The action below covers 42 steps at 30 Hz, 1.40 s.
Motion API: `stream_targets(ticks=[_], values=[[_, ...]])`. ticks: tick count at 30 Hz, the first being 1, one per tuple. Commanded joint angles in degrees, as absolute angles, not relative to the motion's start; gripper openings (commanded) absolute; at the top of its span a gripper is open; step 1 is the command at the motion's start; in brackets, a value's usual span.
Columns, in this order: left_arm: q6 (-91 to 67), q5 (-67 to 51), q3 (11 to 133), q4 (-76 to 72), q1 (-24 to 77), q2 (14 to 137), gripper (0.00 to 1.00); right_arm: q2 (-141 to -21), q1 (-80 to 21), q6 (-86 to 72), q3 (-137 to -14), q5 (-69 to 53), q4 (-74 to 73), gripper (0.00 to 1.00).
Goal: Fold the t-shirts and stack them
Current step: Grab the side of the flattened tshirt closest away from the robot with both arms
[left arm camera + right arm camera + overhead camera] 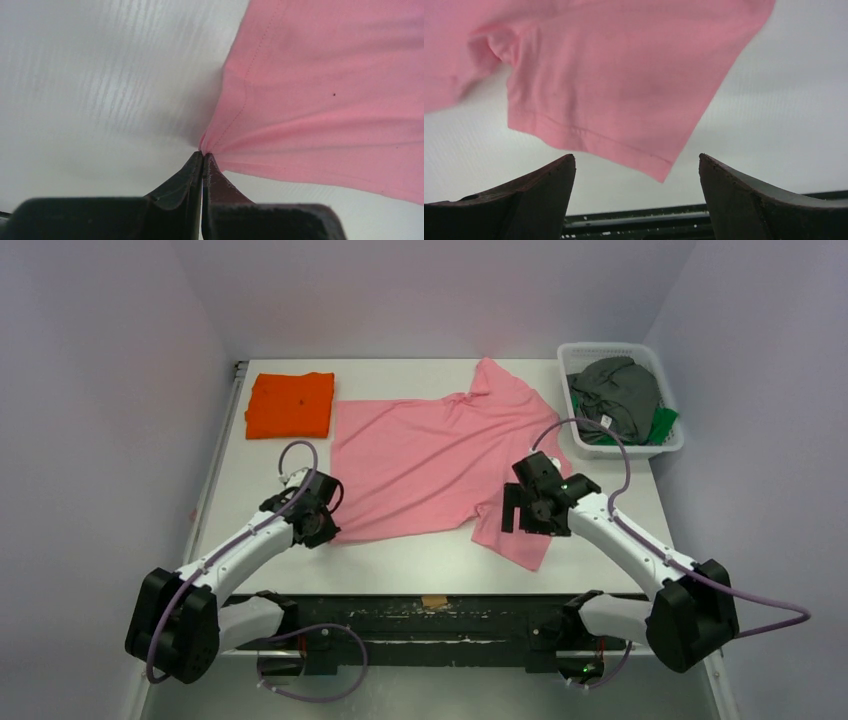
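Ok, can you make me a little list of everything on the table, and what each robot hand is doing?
pink t-shirt: spread out in the middle of the table, not folded yet
orange t-shirt: folded, far left corner
basket: far right, holding a crumpled grey t-shirt and a bit of green cloth
left gripper: shut, pinching the pink t-shirt's near left corner
right gripper: open, by the pink t-shirt's near sleeve, not gripping it

White worktop (400, 565): pink t-shirt (430, 460) spread across middle, folded orange t-shirt (291, 405) far-left corner, mesh basket (628, 452) far-right corner.
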<state>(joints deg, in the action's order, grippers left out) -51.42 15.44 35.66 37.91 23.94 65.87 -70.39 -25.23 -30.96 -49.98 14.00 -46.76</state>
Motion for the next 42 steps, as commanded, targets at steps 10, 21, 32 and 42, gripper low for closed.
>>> stream_targets(ticks=[10,21,32,42], values=[[-50.5,14.5,35.5,36.6,21.4,66.8,0.00,-69.8,-28.5,-37.2,-38.0,8.0,-48.8,0.74],[-50.3,14.3,35.2,35.9,21.3,67.3,0.00,-74.3,-28.6,-37.8,-37.7,10.3,-43.3,0.66],[-50.4,14.6,35.7,37.2,21.4,66.8,0.00,-73.6,-28.6,-41.7,-34.0,11.4,-44.9,0.07],[-52.9,12.4,34.0,46.2,21.5,58.2,0.00,-60.3,-33.2,-46.5,-40.9,11.9,-66.0,0.00]])
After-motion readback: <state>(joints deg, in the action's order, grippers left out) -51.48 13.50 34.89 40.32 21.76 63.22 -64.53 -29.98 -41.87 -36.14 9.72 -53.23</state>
